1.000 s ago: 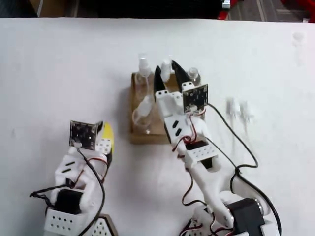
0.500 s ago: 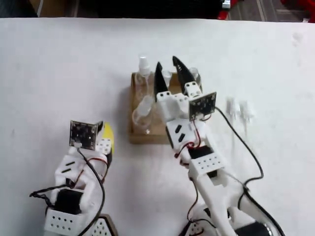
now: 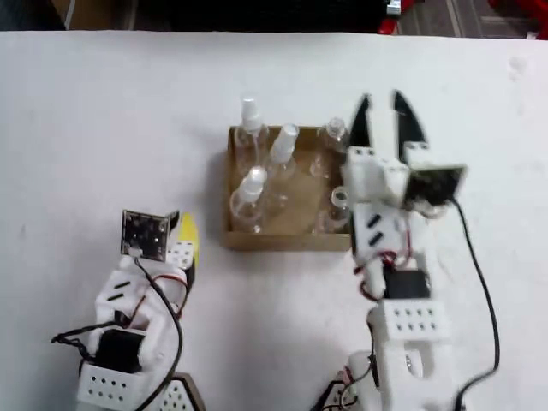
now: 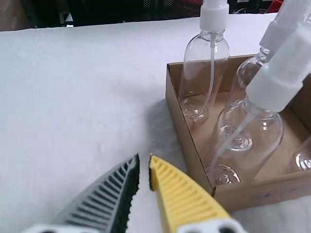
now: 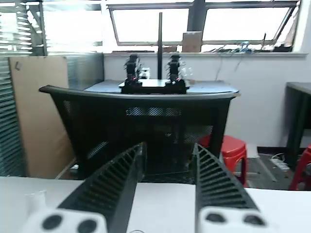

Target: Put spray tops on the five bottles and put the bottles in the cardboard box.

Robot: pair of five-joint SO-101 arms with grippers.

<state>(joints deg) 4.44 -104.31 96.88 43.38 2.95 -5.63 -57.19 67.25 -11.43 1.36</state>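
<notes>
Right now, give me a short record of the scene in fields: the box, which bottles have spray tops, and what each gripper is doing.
box: cardboard box on the white table
bottles in box: five
with spray tops: three, the far-left bottle, middle bottle and near-left bottle
without tops: two, the far-right bottle and near-right bottle
left gripper: shut, empty, low over the table by the box's near-left corner
right gripper: open, empty, just right of the box
</notes>
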